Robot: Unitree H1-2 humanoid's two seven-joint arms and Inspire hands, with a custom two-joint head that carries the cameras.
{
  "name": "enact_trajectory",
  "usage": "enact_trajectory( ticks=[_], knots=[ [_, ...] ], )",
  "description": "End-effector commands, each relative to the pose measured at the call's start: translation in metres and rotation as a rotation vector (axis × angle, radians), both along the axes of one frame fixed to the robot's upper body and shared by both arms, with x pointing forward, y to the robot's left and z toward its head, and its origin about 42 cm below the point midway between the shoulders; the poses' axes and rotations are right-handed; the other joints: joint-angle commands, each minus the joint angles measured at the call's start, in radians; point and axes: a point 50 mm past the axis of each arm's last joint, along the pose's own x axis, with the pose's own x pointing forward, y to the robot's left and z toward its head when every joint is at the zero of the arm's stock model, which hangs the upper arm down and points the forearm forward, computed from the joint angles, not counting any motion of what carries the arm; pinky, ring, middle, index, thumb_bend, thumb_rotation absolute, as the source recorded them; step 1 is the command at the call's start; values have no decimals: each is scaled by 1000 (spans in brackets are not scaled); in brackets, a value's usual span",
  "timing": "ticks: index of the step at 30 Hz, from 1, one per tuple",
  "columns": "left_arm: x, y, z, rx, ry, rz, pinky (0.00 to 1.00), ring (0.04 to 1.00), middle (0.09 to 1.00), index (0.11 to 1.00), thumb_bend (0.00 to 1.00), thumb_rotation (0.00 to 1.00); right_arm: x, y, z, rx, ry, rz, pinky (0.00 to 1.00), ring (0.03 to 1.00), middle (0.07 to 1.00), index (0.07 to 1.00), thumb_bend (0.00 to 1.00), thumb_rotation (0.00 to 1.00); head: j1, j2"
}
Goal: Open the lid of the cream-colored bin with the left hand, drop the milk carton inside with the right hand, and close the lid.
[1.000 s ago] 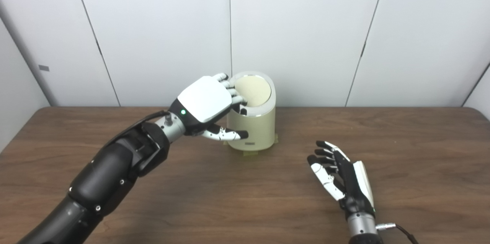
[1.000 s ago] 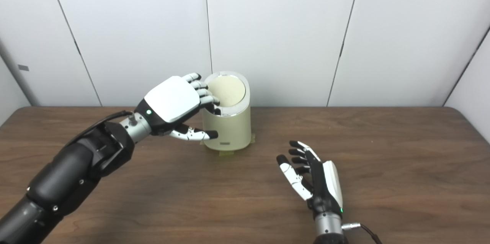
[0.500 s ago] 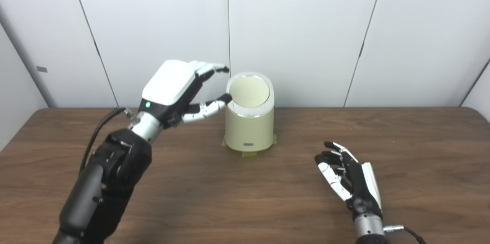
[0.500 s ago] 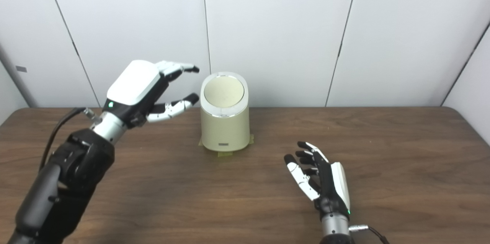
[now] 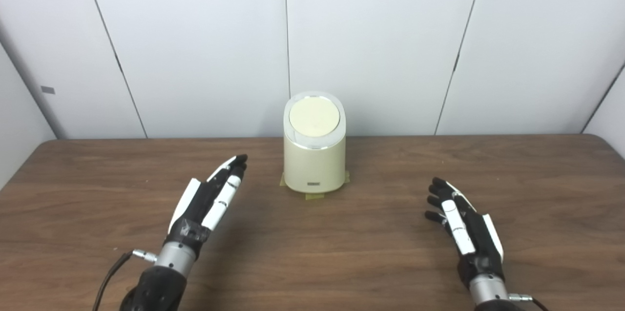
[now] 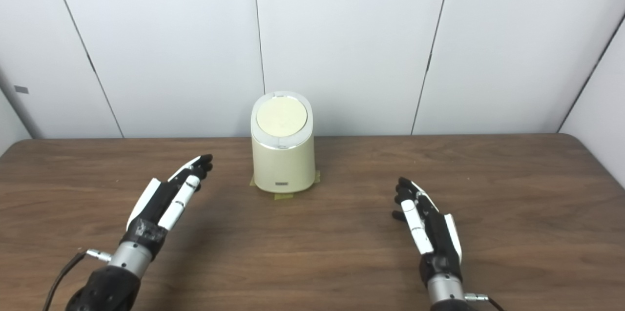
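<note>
The cream-colored bin (image 5: pixel 314 159) stands at the back middle of the wooden table (image 5: pixel 312 252), its round lid (image 5: pixel 314 116) lying flat and closed. My left hand (image 5: pixel 209 198) rests low over the table, left of and nearer than the bin, fingers stretched out and holding nothing. My right hand (image 5: pixel 461 228) sits low at the right front, palm turned inward, fingers extended and empty. No milk carton shows in either view.
Small strips of yellowish tape (image 5: pixel 314 196) mark the bin's base. White wall panels (image 5: pixel 381 42) rise right behind the table's far edge. A cable (image 5: pixel 110 277) trails from my left wrist.
My left hand left the bin's lid and drew back with fingers straightened. My right hand slid a little to the right and toward me. The lid stays closed.
</note>
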Motion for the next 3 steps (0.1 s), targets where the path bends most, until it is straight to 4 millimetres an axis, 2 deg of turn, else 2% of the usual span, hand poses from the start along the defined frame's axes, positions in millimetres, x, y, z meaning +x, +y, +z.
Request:
enact_trajectory(
  ticks=[1, 3],
  knots=[
    [-2, -3, 11, -94, -68, 17, 932, 951, 955, 967, 365, 1000, 7, 2, 17, 24, -101, 34, 813, 896, 883, 895, 565, 873, -1, 0],
    [-11, -3, 0, -153, -48, 31, 955, 963, 972, 984, 361, 1000, 7, 2, 16, 36, -99, 40, 831, 913, 894, 902, 594, 878, -1, 0]
  ],
)
